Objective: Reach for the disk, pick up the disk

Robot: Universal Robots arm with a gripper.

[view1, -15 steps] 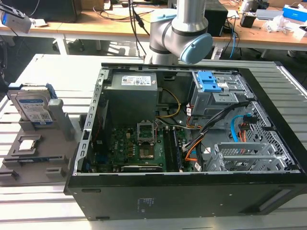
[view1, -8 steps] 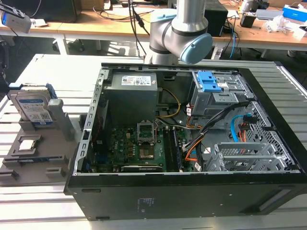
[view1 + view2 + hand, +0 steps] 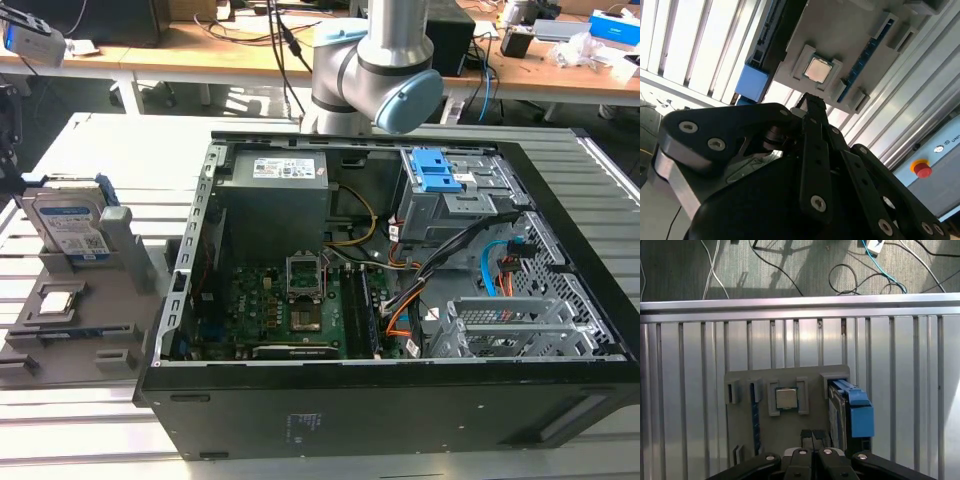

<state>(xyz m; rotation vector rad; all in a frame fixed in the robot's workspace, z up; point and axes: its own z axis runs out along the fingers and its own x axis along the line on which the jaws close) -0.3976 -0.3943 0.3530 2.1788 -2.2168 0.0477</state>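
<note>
The disk (image 3: 68, 224) stands on edge in a slot at the far end of a grey tray (image 3: 95, 320), at the exterior view's left; it is silver with a white-and-blue label. In the first wrist view the disk (image 3: 836, 412) shows edge-on with its blue bracket (image 3: 860, 415) beside it. My gripper (image 3: 812, 434) hangs above the tray, its black fingers pressed together with nothing between them. The tips lie over the tray between the chip and the disk, apart from the disk. In the second wrist view the gripper (image 3: 812, 98) points toward the tray, and the blue bracket (image 3: 752, 82) shows off to one side.
A small square silver chip (image 3: 785, 398) sits in a tray pocket beside the disk. An open black computer case (image 3: 400, 300) with a grey drive cage and blue latches (image 3: 438, 170) stands at the exterior view's right of the tray. The ribbed metal table (image 3: 690, 365) ends at a rail, with cables on the floor beyond.
</note>
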